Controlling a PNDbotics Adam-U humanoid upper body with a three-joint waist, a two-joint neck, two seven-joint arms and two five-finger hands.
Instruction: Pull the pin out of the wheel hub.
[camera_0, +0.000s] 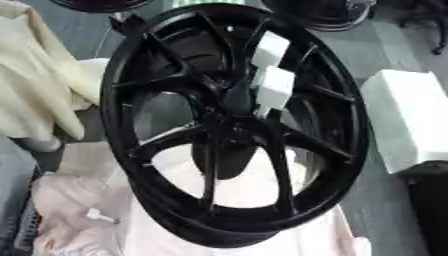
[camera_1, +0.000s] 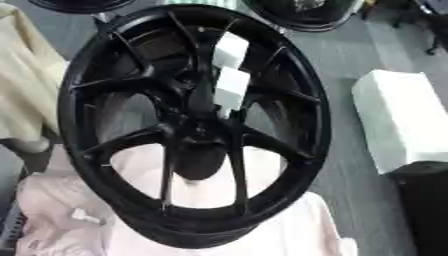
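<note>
A large black wheel hub (camera_0: 232, 125) with thin spokes stands tilted on a pale pink cloth (camera_0: 79, 225), filling most of both views. Its dark centre (camera_0: 229, 122) is where the spokes meet; I cannot make out a pin there. Two white blocks (camera_0: 273, 85) show between the upper right spokes, one above the other. A small white piece (camera_0: 98, 215) lies on the cloth at the lower left. Neither of my hands shows in either view.
A cream cloth (camera_0: 35, 75) hangs at the left. A white box (camera_0: 411, 120) lies on the grey floor at the right, with a black object (camera_0: 430, 205) below it. Parts of other dark wheels (camera_1: 302, 12) show along the top edge.
</note>
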